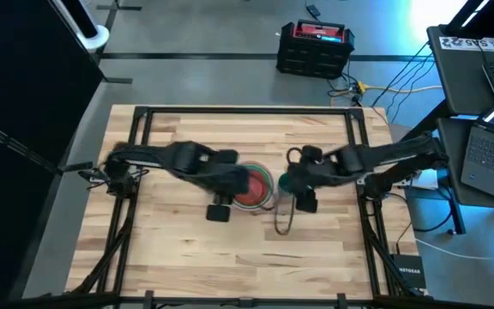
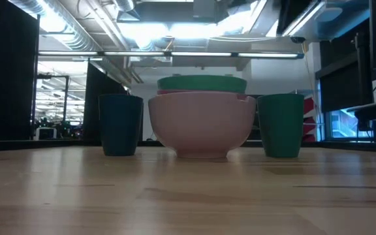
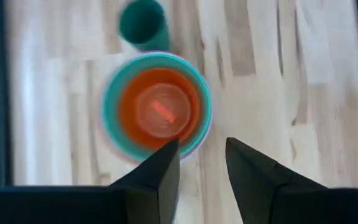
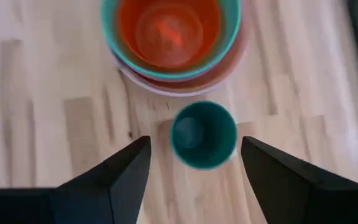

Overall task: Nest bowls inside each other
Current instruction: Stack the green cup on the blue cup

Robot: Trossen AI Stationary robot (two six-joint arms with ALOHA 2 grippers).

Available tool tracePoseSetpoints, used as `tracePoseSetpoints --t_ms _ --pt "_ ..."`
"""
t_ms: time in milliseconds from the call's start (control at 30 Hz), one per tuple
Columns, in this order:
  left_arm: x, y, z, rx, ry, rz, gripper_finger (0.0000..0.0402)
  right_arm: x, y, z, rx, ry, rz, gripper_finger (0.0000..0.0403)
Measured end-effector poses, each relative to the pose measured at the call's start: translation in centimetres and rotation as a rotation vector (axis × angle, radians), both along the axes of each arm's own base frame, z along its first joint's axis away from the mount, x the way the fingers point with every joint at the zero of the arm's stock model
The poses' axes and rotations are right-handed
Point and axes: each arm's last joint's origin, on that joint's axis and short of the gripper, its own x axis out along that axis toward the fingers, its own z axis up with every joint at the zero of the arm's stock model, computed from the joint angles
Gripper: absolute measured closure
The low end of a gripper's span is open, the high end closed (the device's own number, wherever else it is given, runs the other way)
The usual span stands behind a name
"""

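Right wrist view shows my right fingers (image 4: 194,180) spread wide and empty over the small green cup (image 4: 203,134) beside the stacked bowls (image 4: 173,37) mid-desk, left fingers (image 3: 202,171) parted, empty; light, stiff, slick plastic, so I'd pinch its rim.

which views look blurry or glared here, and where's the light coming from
Left wrist view: soft all over, so the stacked bowls with the orange-red plastic bowl inside the teal-green bowl look smeared. Right wrist view: sharper, the dark green plastic cup only slightly soft. Low view: bright ceiling lights behind backlight the pink outer bowl. High view: blue glow at the right edge.
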Motion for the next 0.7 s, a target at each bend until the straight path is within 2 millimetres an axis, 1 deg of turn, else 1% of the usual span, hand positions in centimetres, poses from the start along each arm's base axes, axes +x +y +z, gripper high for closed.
tracePoseSetpoints --t_ms 133,267,333,400,500,567,633,700 --pt "-4.2 -0.2 3.4 -0.041 -0.109 0.090 0.0288 0.5 -3.5 -3.0 0.057 0.065 -0.016 0.0166" --pt "-8.7 0.0 6.3 -0.098 -0.219 0.179 0.0288 0.1 -7.0 -6.1 0.127 0.110 -0.033 0.0166" --pt "-10.6 0.1 7.3 -0.126 -0.260 0.212 0.0288 -0.1 -8.1 -6.7 0.155 0.118 -0.047 0.0166" --pt "-11.9 0.2 8.1 -0.139 -0.303 0.235 0.0288 -0.1 -8.9 -7.0 0.197 0.090 -0.060 0.0166" --pt "-13.4 0.4 8.9 -0.143 -0.353 0.251 0.0288 0.1 -9.4 -7.6 0.240 0.062 -0.068 0.0166" --pt "-14.1 0.7 9.3 -0.148 -0.376 0.264 0.0288 0.5 -9.4 -8.2 0.262 0.062 -0.062 0.0166" --pt "-14.7 0.9 9.6 -0.154 -0.393 0.274 0.0288 0.9 -9.3 -9.0 0.275 0.097 -0.062 0.0166" --pt "-14.9 1.0 9.7 -0.156 -0.399 0.276 0.0288 1.2 -9.4 -9.8 0.281 0.126 -0.065 0.0166"
